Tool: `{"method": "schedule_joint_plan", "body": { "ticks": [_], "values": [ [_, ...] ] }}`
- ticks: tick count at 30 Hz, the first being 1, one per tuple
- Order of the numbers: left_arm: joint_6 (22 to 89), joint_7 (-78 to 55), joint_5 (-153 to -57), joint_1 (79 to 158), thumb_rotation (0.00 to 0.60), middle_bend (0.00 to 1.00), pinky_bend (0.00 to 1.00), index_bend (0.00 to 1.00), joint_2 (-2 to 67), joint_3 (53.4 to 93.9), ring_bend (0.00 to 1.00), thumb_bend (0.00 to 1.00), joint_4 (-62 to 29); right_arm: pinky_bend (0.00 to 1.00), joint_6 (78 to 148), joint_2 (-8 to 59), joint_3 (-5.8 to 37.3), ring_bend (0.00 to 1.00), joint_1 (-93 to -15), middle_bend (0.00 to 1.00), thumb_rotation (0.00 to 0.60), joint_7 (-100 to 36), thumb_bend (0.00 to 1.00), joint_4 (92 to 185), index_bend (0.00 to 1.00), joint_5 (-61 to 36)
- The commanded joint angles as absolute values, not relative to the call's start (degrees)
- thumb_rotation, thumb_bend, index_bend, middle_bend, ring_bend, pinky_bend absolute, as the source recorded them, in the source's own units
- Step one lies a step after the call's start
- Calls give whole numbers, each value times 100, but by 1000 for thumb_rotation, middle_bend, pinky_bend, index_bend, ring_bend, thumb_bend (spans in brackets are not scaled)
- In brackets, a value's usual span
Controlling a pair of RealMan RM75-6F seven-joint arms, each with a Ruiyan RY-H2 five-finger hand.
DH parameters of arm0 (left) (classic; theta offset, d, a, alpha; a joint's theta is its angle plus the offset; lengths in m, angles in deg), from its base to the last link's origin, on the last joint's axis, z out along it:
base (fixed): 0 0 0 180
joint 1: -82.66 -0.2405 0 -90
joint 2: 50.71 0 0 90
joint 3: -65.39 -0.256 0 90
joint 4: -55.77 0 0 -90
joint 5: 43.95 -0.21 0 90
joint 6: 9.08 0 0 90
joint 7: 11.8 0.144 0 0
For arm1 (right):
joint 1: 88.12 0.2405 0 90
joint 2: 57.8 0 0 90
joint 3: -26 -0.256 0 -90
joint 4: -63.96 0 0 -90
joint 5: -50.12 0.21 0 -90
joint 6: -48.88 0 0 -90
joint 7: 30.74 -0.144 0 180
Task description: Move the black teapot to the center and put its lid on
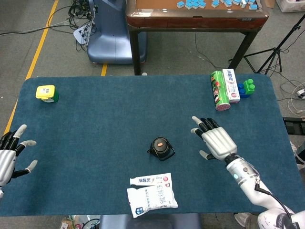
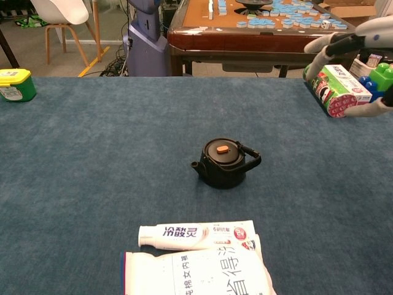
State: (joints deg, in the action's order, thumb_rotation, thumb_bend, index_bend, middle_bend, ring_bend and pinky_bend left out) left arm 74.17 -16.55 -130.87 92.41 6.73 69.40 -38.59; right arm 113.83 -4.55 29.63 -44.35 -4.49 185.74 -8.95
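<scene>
- One white toothpaste tube lies on a white printed pouch at the near edge of the blue table, just near of the teapot.
- At the far right, one green can lies against a white carton, with blue and green blocks beside them.
- One yellow-lidded green container sits alone at the far left.
- Nothing stands between either hand and the single black teapot.
- The teapot rests near the table's middle, round and squat, spout to the left, handle folded to the right.
- Its lid is seated on top, with an orange knob.
- The right hand hovers right of the teapot, apart from it, fingers spread, holding nothing.
- The left hand hangs at the table's left edge, fingers splayed and empty.
</scene>
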Motion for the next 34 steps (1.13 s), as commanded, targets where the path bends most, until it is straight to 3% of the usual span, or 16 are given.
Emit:
{"method": "schedule_joint_plan", "body": {
  "ticks": [1,8,13,22,34],
  "values": [
    [7446,-1599,-13153,9226,600,0,0,331,723,6903,0,257,-3866,0,12152,-777,3378,0,-5299,0,600,-793,294,18559,242,-2097],
    [7266,-1406,-13211,9266,600,0,0,331,880,6778,0,256,-3815,0,13222,-874,3936,0,-6479,0,600,-440,295,18541,228,-3500],
    [7204,-1299,-13319,9257,600,0,0,331,1072,6650,0,256,-3710,0,13725,-687,4075,0,-7127,0,600,-548,295,18121,225,-4103],
    [7313,-863,-13598,9185,600,0,0,331,1347,6472,0,257,-3652,0,13741,-467,3971,0,-7596,0,600,-1284,294,17356,223,-4232],
    [6957,-551,-13507,9402,600,0,0,331,1528,6523,0,257,-3665,0,13684,-417,3696,0,-7896,0,600,-1427,294,17176,223,-4275]
  ]
}}
